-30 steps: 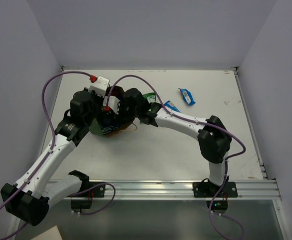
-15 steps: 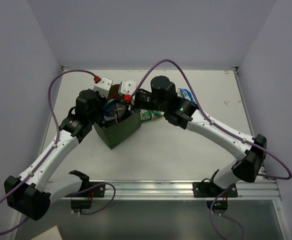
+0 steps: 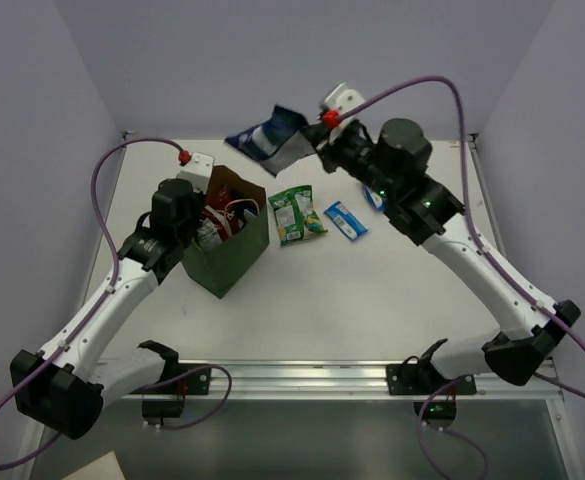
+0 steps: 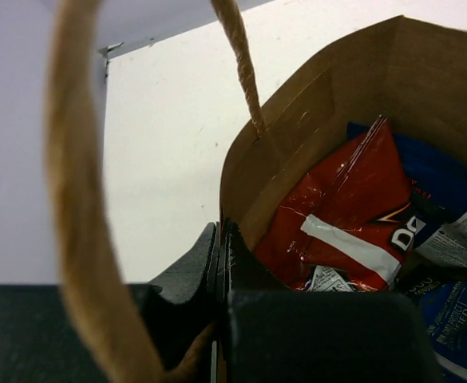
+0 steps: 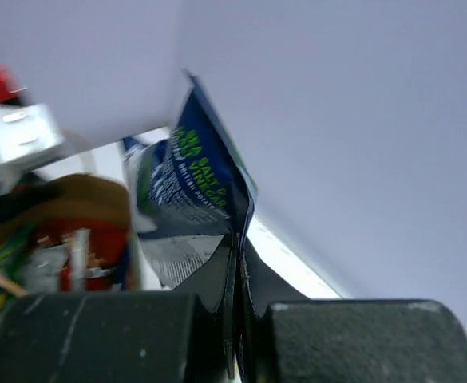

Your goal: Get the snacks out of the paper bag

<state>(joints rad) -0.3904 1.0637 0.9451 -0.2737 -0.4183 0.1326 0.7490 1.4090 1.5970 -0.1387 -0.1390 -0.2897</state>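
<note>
Overhead, the right gripper [image 3: 319, 143] hung high above the far edge of the white surface [image 3: 372, 290]. Its jaws were pinched fully together on one corner of a blue-and-white packet [image 3: 267, 140], a crinkled glossy foil pouch dangling to its left, clear of the paper bag [image 3: 234, 250]. That view alone showed what lay outside the bag: a green packet [image 3: 297, 213] flat just to the bag's right, a small blue bar [image 3: 345, 221] beside it, and another blue packet [image 3: 375, 197] partly hidden behind the right arm. The right wrist view added the held packet's pale lettering on dark blue, though blurred. The left wrist view looked into the bag. There the left gripper [image 4: 221, 259] had its jaws closed tight on the brown kraft rim, with a tan twisted-cord handle [image 4: 81, 199] looping past the lens. Inside, a shiny red chip bag [image 4: 345, 223] lay crumpled over dark blue packets [image 4: 449, 319]. The bag stood upright at left centre, dark green outside.
</note>
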